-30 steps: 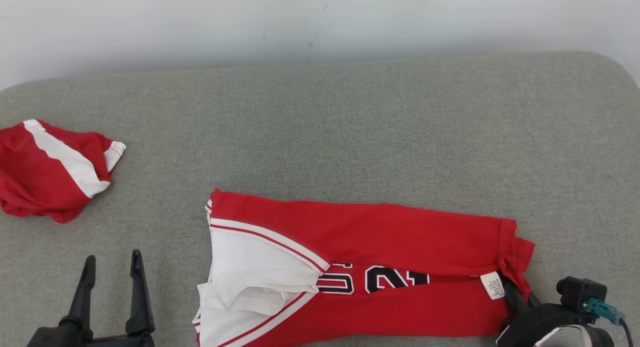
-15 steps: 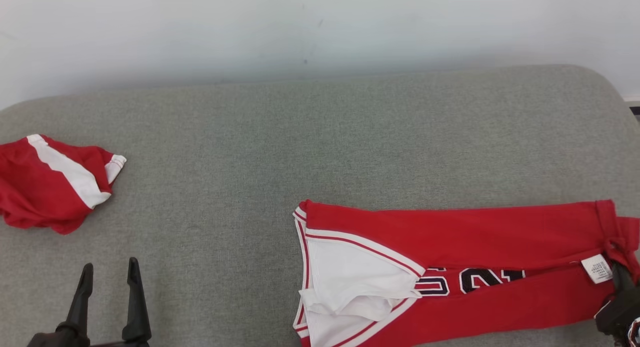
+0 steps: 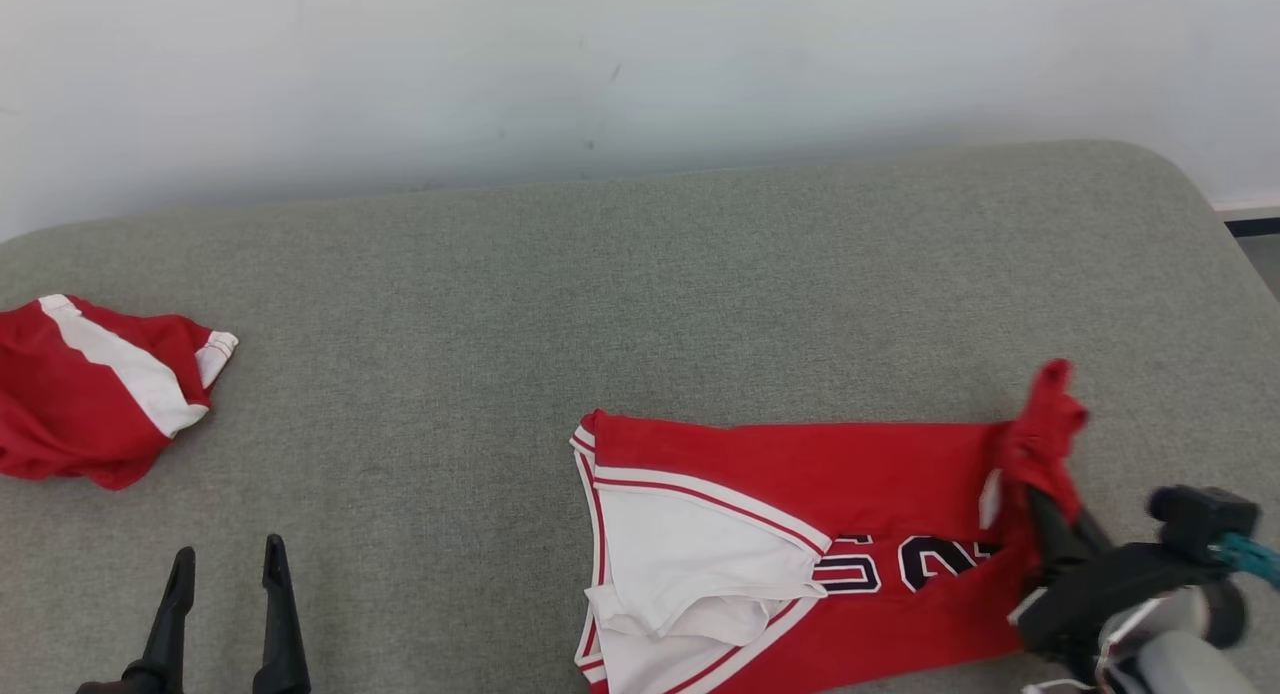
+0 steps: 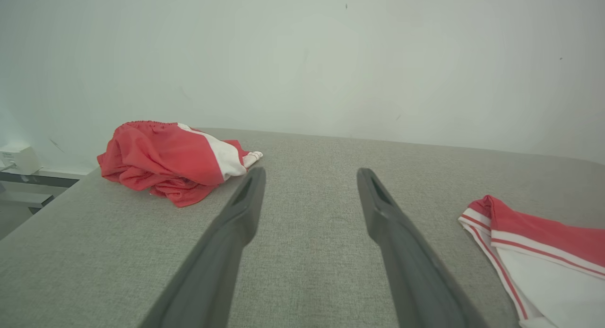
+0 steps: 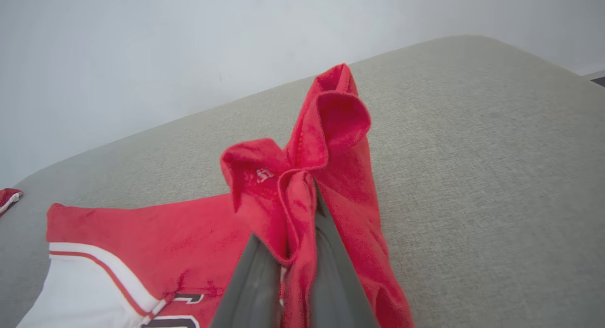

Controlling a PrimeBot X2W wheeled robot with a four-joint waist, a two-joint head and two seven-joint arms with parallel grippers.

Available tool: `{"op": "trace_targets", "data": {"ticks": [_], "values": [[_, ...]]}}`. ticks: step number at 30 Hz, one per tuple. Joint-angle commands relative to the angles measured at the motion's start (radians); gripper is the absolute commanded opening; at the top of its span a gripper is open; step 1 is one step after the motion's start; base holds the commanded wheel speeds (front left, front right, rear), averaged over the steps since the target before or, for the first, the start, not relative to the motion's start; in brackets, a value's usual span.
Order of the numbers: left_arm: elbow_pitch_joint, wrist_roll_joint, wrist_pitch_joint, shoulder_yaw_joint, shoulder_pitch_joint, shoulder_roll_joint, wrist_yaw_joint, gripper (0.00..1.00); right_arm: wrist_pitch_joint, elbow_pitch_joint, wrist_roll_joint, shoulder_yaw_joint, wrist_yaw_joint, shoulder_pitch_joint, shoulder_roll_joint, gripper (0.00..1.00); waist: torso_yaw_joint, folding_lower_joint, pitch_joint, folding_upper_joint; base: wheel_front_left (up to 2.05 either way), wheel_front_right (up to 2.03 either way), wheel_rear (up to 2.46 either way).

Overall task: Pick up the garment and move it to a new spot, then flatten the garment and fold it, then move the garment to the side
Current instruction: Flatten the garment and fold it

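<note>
The garment (image 3: pixel 800 474), a red jersey folded into a long band, lies on the right half of the grey cushion (image 3: pixel 640 274), near its front edge. The head view takes in its whole length: a white panel edged with thin red and white stripes at the left end, and dark numerals outlined in white partly tucked into the fold. The right wrist view shows the far end close up, where soft, slightly fuzzy red cloth (image 5: pixel 331 129) is bunched into a raised curl with a stitched hem. There the right gripper (image 3: pixel 1035 499) has its fingers (image 5: pixel 331 252) pressed together on that bunch, lifting it off the coarse woven cushion. The left gripper (image 3: pixel 228 554) sits at the lower left with fingers (image 4: pixel 236 224) spread wide, holding nothing. Its wrist view looks over a crumpled red-and-white heap (image 4: pixel 165 162) whose top edge looks gathered, perhaps elastic; from the head view that heap (image 3: pixel 90 394) is a flat lump. A pale matt wall (image 3: pixel 640 64) rises behind
</note>
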Motion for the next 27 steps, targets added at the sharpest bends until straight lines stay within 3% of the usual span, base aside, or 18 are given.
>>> {"op": "trace_targets", "data": {"ticks": [1, 11, 19, 25, 26, 27], "values": [[0.001, -0.007, 0.000, -0.002, 0.007, 0.000, 0.004, 1.00, 0.009, -0.034, -0.004, 0.018, -0.003, 0.011, 0.021, 0.00, 0.001, 0.0000, 0.002, -0.0001, 0.00, 0.00, 0.00], [0.011, -0.001, 0.000, -0.026, -0.017, 0.000, 0.005, 1.00, 0.064, -0.174, -0.043, 0.161, -0.003, 0.010, 0.178, 0.00, 0.033, 0.0000, 0.013, -0.0001, 0.00, 0.00, 0.00], [0.033, -0.010, 0.000, -0.037, -0.033, 0.000, -0.006, 1.00, 0.050, -0.143, -0.052, 0.248, -0.003, -0.020, 0.290, 0.00, 0.075, 0.0000, 0.018, -0.0001, 0.00, 0.00, 0.00], [0.040, -0.015, 0.000, -0.047, -0.040, 0.000, -0.004, 1.00, 0.042, -0.075, -0.029, 0.304, -0.003, -0.051, 0.327, 0.00, 0.097, 0.0000, 0.023, -0.0001, 0.00, 0.00, 0.00], [0.041, -0.015, 0.000, -0.046, -0.040, 0.000, -0.004, 1.00, 0.046, -0.058, -0.030, 0.312, -0.003, -0.056, 0.331, 0.06, 0.098, 0.0000, 0.023, -0.0001, 0.00, 0.00, 0.00], [0.041, -0.016, 0.000, -0.046, -0.041, 0.000, -0.004, 1.00, 0.039, -0.049, -0.031, 0.321, -0.003, -0.065, 0.334, 0.83, 0.099, 0.0000, 0.022, -0.0001, 0.00, 0.00, 0.00]]}}
